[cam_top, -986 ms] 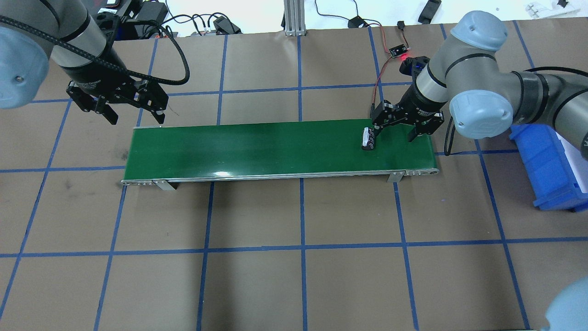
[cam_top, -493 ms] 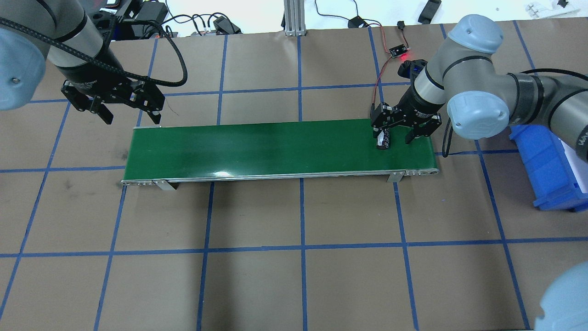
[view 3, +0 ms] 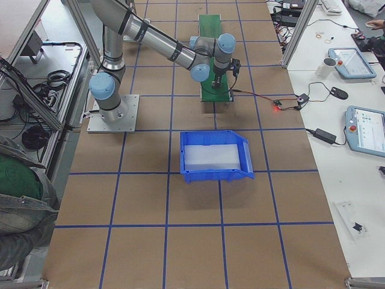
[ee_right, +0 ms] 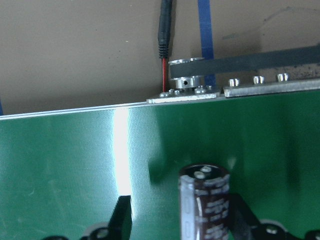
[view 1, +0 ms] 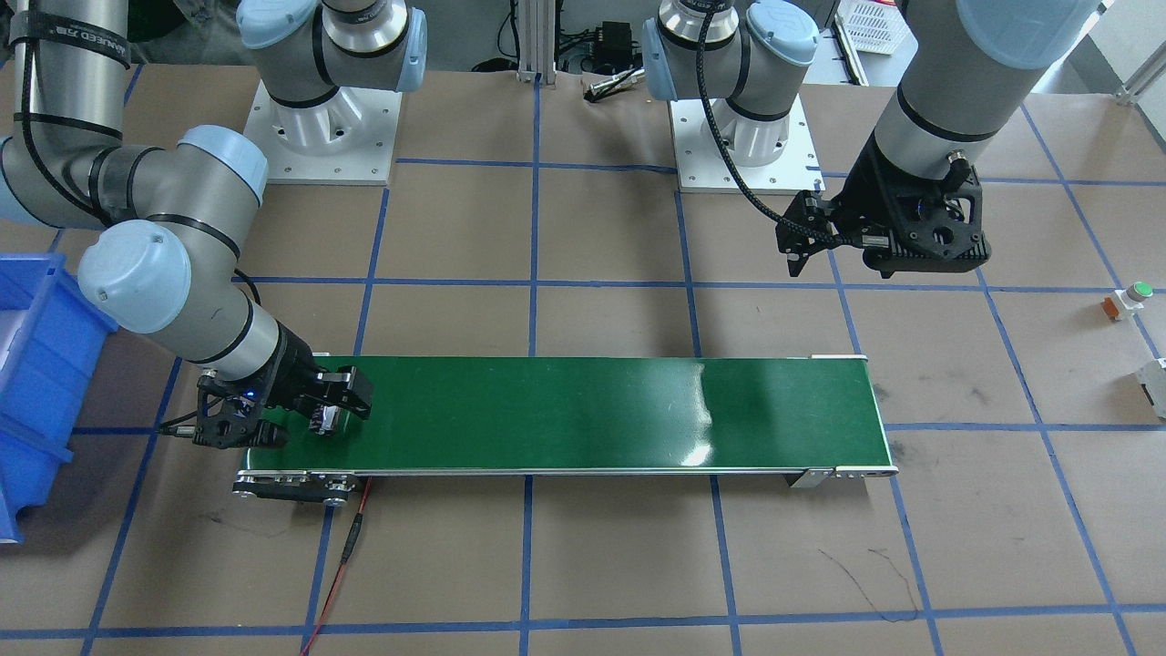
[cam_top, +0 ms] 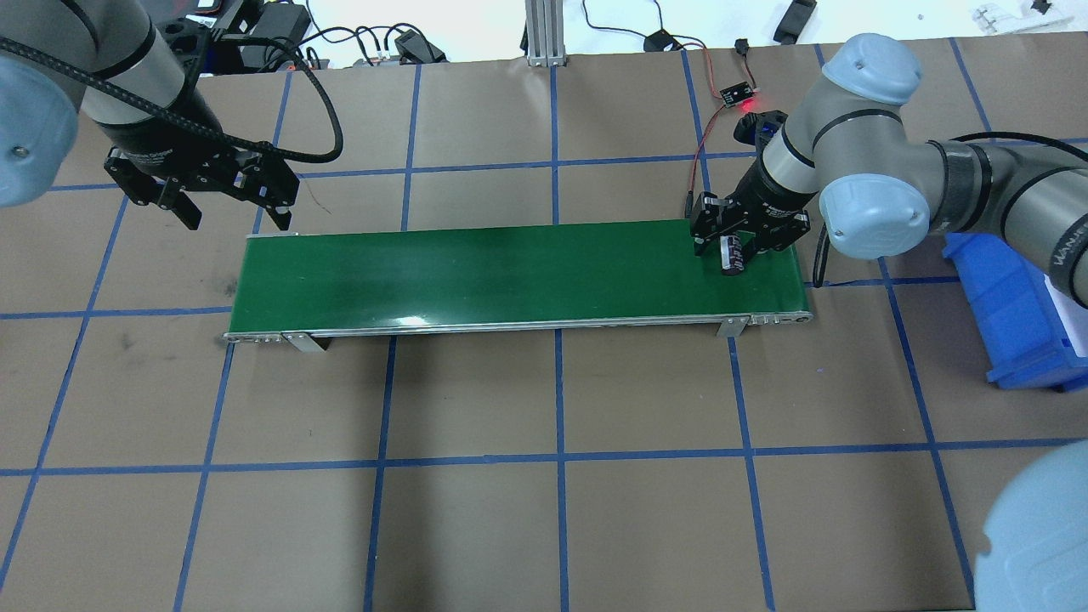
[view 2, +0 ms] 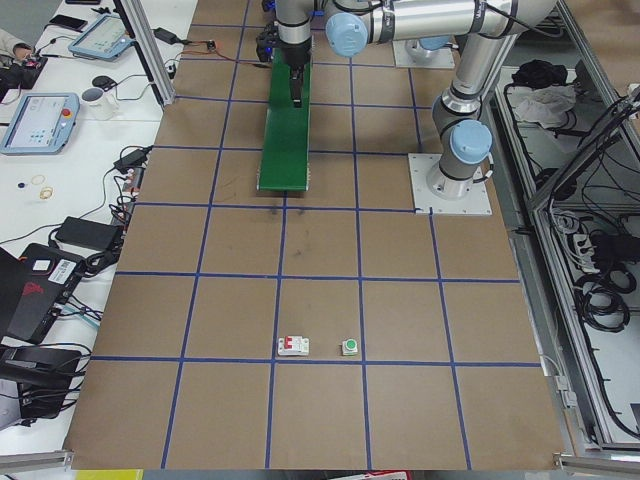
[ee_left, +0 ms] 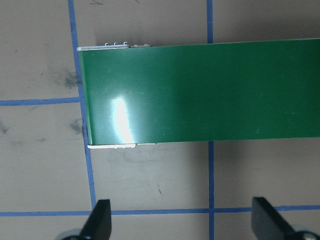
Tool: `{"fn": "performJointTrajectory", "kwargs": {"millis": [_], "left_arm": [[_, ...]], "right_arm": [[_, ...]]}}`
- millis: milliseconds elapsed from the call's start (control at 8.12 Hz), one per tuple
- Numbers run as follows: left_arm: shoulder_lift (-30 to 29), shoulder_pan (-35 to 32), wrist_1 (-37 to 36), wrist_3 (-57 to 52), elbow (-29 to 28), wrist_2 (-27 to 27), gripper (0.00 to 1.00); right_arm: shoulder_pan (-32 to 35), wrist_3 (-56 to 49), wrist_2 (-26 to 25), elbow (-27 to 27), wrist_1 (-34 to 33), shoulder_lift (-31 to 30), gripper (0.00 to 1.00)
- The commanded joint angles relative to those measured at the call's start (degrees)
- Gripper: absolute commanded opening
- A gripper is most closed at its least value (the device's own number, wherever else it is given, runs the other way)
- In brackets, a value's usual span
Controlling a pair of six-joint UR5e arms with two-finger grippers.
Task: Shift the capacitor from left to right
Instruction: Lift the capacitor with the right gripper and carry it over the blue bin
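Observation:
The capacitor, a stubby black cylinder with pale print and a silvery top, lies on its side on the right end of the green conveyor belt. My right gripper is open and straddles it. In the right wrist view the capacitor rests against one finger, and a gap separates it from the other finger. From the front the capacitor sits inside the right gripper. My left gripper is open and empty, just behind the belt's left end.
A blue bin stands to the right of the belt. A small sensor board with a red light and its wires lie behind the right gripper. A white block with a green button and a white boxy part sit far out on the left side.
The capacitor has travelled right along the belt, in between the right gripper's fingers. The left gripper has drifted a little left and back.

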State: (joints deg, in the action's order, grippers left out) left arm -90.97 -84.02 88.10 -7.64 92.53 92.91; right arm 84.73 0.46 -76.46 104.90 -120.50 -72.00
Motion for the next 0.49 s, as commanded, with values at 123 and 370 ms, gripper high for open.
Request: {"fn": "performJointTrajectory", "kwargs": {"millis": [123, 370], "left_arm": [[0.26, 0.09, -0.04, 0.0, 0.28, 1.04, 1.0], [0.26, 0.0, -0.12, 0.0, 0.28, 1.04, 1.0]], "right_arm": [[-0.26, -1.08, -0.79, -0.83, 1.75, 0.02, 0.0], [-0.35, -2.13, -1.32, -1.36, 1.68, -0.68, 0.0]]}}
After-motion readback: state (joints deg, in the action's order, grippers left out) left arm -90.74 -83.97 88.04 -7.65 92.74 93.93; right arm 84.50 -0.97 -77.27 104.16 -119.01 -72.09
